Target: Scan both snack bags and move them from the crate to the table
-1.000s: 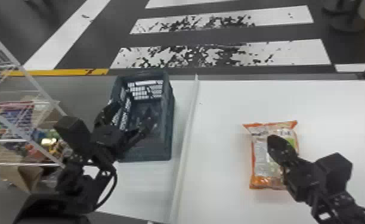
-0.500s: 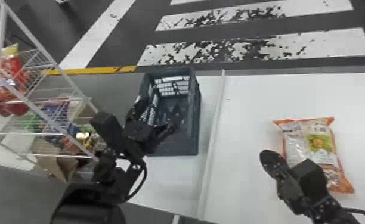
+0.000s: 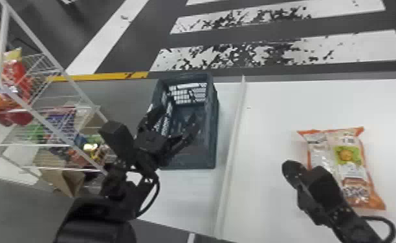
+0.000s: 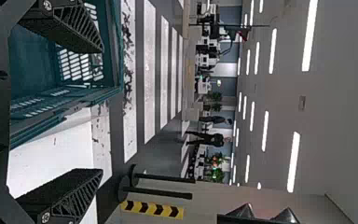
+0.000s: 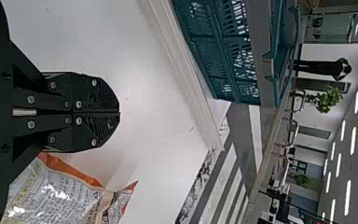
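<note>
In the head view my left gripper (image 3: pixel 171 129) stands open over the crate (image 3: pixel 216 129), nothing between its fingers. The left wrist view has the same gripper (image 4: pixel 100 112) with its fingers wide apart, the crate (image 4: pixel 32 65) beyond. My right gripper (image 3: pixel 289 171) is above the white table (image 3: pixel 271 106), just left of an orange and white snack bag (image 3: pixel 352 161) lying flat. In the right wrist view that gripper (image 5: pixel 119 113) is shut on nothing, its fingers meeting, with the bag (image 5: pixel 51 196) beside it. The crate's inside shows no bag.
A white wire rack (image 3: pixel 35 106) with colourful packages stands at the left. A raised white strip (image 3: pixel 234 145) runs between the crate and the right part of the table. Beyond the table's far edge is a striped floor (image 3: pixel 271 48).
The head view has turned left, so the crate, bag and left arm sit farther right and more of the rack shows. The right gripper has shifted left off the bag.
</note>
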`<action>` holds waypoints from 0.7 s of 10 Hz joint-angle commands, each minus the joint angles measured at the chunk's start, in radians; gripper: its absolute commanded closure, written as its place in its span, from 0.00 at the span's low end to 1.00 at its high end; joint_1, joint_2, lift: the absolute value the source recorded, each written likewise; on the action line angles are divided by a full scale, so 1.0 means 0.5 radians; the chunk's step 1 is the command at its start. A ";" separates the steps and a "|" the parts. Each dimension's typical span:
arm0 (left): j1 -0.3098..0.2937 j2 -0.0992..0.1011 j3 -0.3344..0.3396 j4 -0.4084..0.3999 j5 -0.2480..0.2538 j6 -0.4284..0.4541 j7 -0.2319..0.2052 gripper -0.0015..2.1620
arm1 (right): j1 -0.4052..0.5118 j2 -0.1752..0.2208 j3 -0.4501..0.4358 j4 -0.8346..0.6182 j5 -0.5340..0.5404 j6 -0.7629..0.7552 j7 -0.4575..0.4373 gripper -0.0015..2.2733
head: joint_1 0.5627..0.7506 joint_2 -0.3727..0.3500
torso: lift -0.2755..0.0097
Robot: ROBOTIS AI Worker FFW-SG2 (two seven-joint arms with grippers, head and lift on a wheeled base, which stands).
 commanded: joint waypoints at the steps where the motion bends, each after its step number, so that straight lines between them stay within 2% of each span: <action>1: -0.007 0.006 -0.006 0.000 0.004 0.000 0.000 0.04 | -0.049 0.002 0.008 0.034 0.031 0.081 -0.024 0.99 | 0.70 1.00 | 0.66; 7: -0.020 0.012 -0.025 0.025 0.004 0.000 0.000 0.04 | -0.144 0.002 -0.026 0.120 0.071 0.160 -0.119 0.99 | 0.70 0.96 | 0.66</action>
